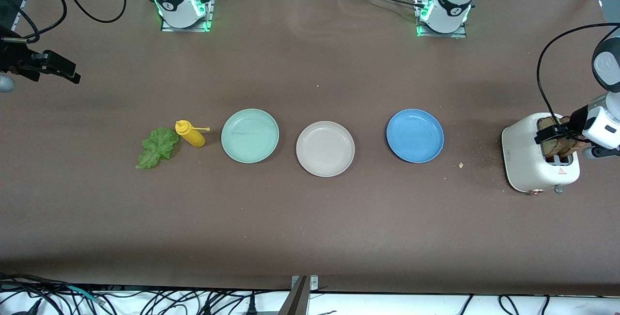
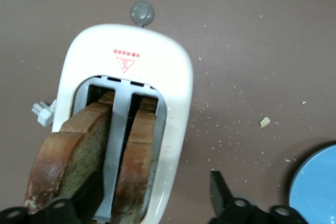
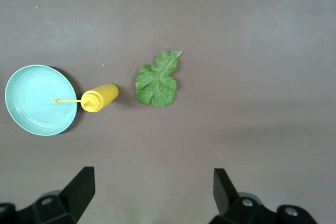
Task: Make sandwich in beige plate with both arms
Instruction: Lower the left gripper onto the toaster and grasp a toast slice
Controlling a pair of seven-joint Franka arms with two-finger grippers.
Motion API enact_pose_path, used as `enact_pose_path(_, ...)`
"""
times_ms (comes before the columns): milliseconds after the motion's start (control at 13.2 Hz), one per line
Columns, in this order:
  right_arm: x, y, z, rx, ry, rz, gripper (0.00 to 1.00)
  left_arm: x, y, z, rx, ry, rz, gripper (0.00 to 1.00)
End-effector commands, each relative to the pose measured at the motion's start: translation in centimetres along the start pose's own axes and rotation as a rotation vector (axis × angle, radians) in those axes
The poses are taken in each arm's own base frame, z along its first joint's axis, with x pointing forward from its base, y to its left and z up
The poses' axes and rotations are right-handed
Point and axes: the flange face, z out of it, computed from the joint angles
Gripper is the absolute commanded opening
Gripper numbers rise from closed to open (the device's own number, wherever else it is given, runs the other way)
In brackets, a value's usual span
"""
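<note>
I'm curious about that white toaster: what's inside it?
Two brown bread slices stand in the toaster, one per slot, tops sticking out. Their lower parts are hidden inside. The left gripper is open over them.

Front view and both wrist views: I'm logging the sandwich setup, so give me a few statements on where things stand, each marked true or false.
1. The beige plate has nothing on it. True.
2. Both bread slices stand in the toaster. True.
3. The lettuce leaf lies on the mint-green plate. False: it lies on the table beside the yellow bottle.
4. The left gripper is over the toaster, jaws open. True.
5. The right gripper holds the lettuce. False: it holds nothing, jaws open, high over the right arm's end of the table.
6. The blue plate holds a slice. False: nothing is on it.
</note>
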Motion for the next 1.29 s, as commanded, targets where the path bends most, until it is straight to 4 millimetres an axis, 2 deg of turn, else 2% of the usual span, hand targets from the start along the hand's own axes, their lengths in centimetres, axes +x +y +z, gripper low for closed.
enact_pose_path(0,0.2,0.1,-0.5,0.002,-0.003,-0.002,1.00,-0.6,-1.5,-0.5,0.017,0.009,0.085,0.13)
enact_pose_path(76,0.1,0.1,-0.5,0.002,-0.005,-0.002,1.00,-0.7,-2.5,-0.3,0.017,0.006,0.115,0.02)
enact_pose_path(532,0.1,0.0,-0.6,0.002,-0.003,-0.004,1.00,-0.7,-2.8,-0.4,0.013,-0.016,0.131,0.00)
enact_pose_path(684,0.1,0.0,-0.5,0.004,-0.005,-0.004,1.00,0.2,-2.3,-2.2,0.017,0.004,0.137,0.00)
enact_pose_path(836,0.1,0.1,-0.6,0.004,-0.005,-0.002,1.00,1.3,-1.7,-6.1,0.013,-0.026,0.148,0.00)
enact_pose_path(1064,0.1,0.0,-0.5,0.005,-0.005,-0.004,1.00,2.6,0.7,-10.1,0.008,-0.059,0.186,0.00)
enact_pose_path(1216,0.1,0.0,-0.5,0.005,-0.005,-0.004,1.00,2.7,3.2,-12.1,-0.005,-0.068,0.225,0.00)
